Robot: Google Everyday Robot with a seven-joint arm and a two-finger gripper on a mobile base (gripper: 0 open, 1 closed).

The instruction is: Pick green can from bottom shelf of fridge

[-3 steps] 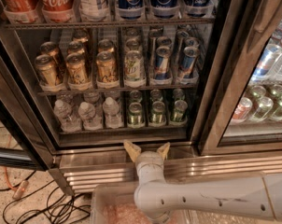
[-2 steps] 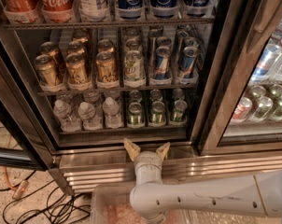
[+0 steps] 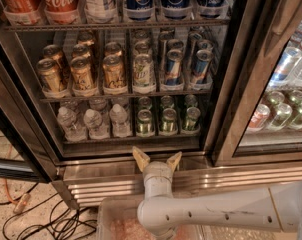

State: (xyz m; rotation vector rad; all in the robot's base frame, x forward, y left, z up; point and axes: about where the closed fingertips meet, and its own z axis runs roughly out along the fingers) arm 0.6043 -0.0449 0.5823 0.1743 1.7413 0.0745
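Note:
The fridge (image 3: 226, 109) stands open in front of me. On its bottom shelf (image 3: 131, 140), several green cans with silver tops stand in rows at the right; the front ones are at left (image 3: 145, 122), middle (image 3: 168, 121) and right (image 3: 191, 119). My gripper (image 3: 157, 158) is open, its two tan fingers spread in a V, in front of the steel sill just below the shelf's front rail. It holds nothing and sits below the front left and middle green cans, apart from them.
Small water bottles (image 3: 95, 122) fill the bottom shelf's left half. Gold-tan cans (image 3: 83, 74) and blue-and-red cans (image 3: 173, 67) stand on the rack above, cola cans higher up. A second glass door (image 3: 286, 99) is at right. Cables (image 3: 46, 219) lie on the floor; a clear bin (image 3: 121, 219) is under my arm.
My arm has shifted slightly to the left; the gripper stays open at the same spot below the bottom shelf. The cans have not moved.

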